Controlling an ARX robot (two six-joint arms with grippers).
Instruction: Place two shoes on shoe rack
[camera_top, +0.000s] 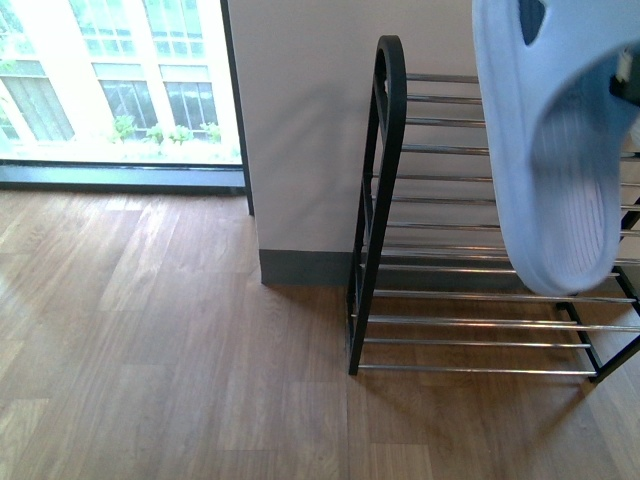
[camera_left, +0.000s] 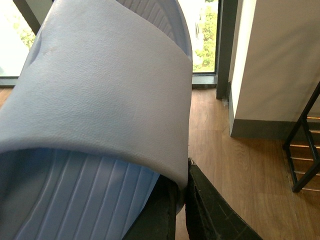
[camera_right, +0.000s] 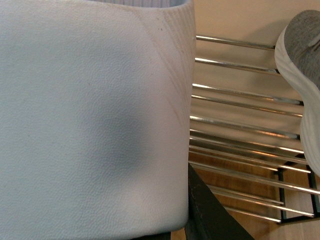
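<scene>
We hold one pale blue sandal (camera_left: 100, 100) in each gripper, jaws clamped; at right of frame hangs the second sandal (camera_top: 560, 150) before the shoe rack (camera_top: 385, 200). No writing shows.

the left gripper (camera_left: 182, 200) is clamped on the edge of a pale blue sandal (camera_left: 100, 100), its dark fingers (camera_left: 210, 210) pressed close together. the right gripper (camera_right: 192, 210) likewise grips a sandal (camera_right: 90, 115), raised before the shoe rack (camera_top: 385, 200).
</scene>
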